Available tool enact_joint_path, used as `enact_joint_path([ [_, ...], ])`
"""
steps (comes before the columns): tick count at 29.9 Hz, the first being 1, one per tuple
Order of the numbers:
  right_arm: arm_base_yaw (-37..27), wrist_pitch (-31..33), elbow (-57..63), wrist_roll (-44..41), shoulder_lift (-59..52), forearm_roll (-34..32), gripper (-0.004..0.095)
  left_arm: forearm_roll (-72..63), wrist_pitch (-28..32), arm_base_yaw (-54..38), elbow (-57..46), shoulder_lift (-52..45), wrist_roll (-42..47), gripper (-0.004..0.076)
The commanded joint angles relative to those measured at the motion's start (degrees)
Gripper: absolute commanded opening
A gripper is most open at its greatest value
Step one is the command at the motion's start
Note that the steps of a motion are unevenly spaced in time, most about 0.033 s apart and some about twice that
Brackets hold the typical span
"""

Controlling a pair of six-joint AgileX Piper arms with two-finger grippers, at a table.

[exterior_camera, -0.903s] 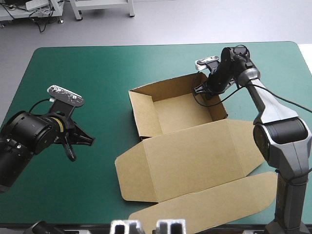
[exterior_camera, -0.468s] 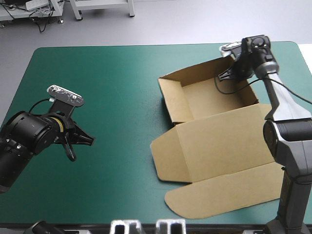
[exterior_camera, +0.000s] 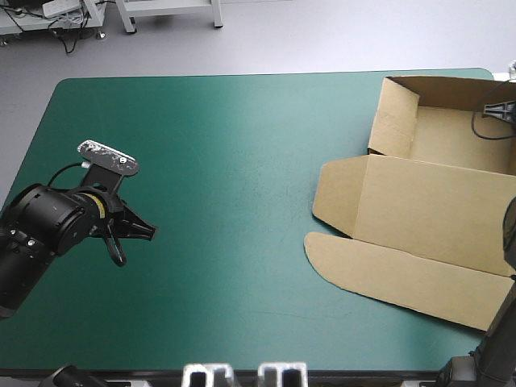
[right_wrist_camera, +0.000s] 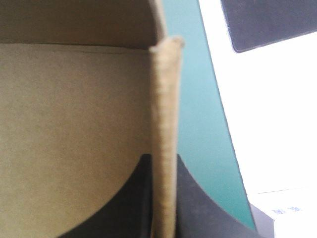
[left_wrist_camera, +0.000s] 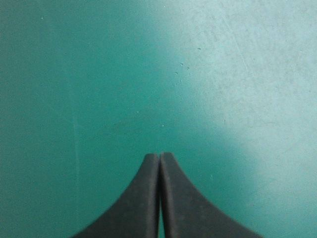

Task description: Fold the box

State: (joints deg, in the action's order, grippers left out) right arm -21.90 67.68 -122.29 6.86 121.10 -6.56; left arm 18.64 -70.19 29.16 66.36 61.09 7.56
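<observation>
The brown box (exterior_camera: 427,210) is an open tray with raised walls at the table's far right corner. Its lid and front flap (exterior_camera: 387,270) lie flat toward the near side. My right gripper (exterior_camera: 505,110) is only partly in the high view, at the tray's right wall. In the right wrist view, that gripper (right_wrist_camera: 163,171) is shut on the box, the wall's edge (right_wrist_camera: 166,99) standing between its black fingers and the tray floor (right_wrist_camera: 74,124) to one side. My left gripper (exterior_camera: 119,254) hovers over the left of the teal-green cover, far from the box. The left gripper (left_wrist_camera: 159,157) is shut on nothing.
The box reaches the table's right edge (exterior_camera: 498,81), and part of it is out of the high view. Beyond the held wall, a narrow strip of teal-green cover (right_wrist_camera: 198,114) ends at that edge. A broad stretch of cover (exterior_camera: 234,185) lies between the left gripper and the box.
My right gripper has dragged the box from the table's middle to the far right corner, turning it on the way. The left arm has stayed still.
</observation>
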Motion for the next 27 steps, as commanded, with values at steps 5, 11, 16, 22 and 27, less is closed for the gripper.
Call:
enact_joint_path([
  [5,-8.4,-2.0,-1.7,-0.4,-3.4,3.4,-0.0012,1.2,2.7,0.1,1.5,-1.0,0.7,-0.001],
  [11,-11.2,-0.9,-1.5,4.9,-3.4,13.1,0.0221,1.2,3.6,0.1,1.5,-1.0,0.7,-0.001],
  [16,-11.2,-0.8,-1.5,5.3,-3.4,13.6,0.0679,1.2,3.7,0.1,1.5,-1.0,0.7,-0.001],
  [22,-11.2,-0.6,-1.5,5.2,-3.4,12.1,0.0915,1.2,3.7,0.1,1.5,-1.0,0.6,-0.001],
  [27,-11.2,-0.1,-1.5,5.1,-3.6,12.0,0.0913,1.2,3.7,0.1,1.5,-1.0,0.6,-0.001],
])
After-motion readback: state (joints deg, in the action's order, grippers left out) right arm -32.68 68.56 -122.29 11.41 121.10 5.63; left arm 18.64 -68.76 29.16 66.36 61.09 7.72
